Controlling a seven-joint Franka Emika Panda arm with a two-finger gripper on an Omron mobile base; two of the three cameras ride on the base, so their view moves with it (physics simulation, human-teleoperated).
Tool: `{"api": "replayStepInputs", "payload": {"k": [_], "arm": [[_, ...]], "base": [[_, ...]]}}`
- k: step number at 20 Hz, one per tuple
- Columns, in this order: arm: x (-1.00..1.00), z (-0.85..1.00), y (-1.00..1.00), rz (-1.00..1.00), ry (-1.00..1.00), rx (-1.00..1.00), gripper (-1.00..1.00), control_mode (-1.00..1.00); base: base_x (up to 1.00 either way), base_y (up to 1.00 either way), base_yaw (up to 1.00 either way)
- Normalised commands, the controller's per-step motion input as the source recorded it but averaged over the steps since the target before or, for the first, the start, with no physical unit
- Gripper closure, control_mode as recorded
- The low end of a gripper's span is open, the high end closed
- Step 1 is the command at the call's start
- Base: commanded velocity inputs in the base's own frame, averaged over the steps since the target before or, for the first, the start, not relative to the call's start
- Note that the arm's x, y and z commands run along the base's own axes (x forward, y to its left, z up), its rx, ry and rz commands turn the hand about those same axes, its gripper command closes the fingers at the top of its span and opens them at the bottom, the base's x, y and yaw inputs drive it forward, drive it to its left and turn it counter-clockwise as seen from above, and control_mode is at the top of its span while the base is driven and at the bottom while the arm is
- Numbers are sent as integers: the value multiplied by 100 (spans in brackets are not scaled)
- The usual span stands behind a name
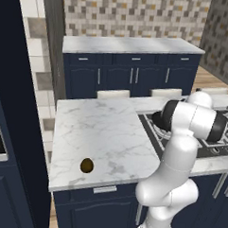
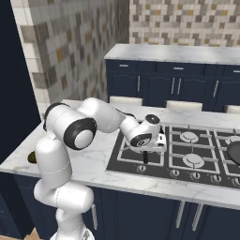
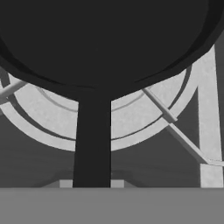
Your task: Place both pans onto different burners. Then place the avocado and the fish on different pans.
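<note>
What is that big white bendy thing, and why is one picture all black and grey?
It is a robot arm in a pretend computer kitchen. Two cameras sit behind it, one on each side. The third camera rides on its hand, so it looks very close at a black pan over a stove burner. The gripper is shut on the pan's handle. On the white counter lies a small avocado. Another pan peeks in at the stove's far side.

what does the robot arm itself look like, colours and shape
The arm is built of smooth, glossy white rounded segments, thick and tube-like, with bulging elbows. Its joints carry dark black-grey caps and bands. A round dark disc with a pale centre marks the wrist. The pincer ends in small dark parts. No cables or lettering are visible.
</note>
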Motion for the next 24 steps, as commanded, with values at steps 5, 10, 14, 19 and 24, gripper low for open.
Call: {"api": "replayStepInputs", "payload": {"k": [5,10,14,19,24], "arm": [[0,-57,5,0,7,0,-100,-100],[-3,-28,12,0,1,0,-100,-100],[-36,8,8,1,-1,0,-100,-100],[-33,31,4,1,-2,-1,-100,-100],[-2,46,18,0,0,-2,-100,-100]], "base": [[0,0,0],[0,0,0],[0,0,0],[0,0,0],[0,0,0]]}}
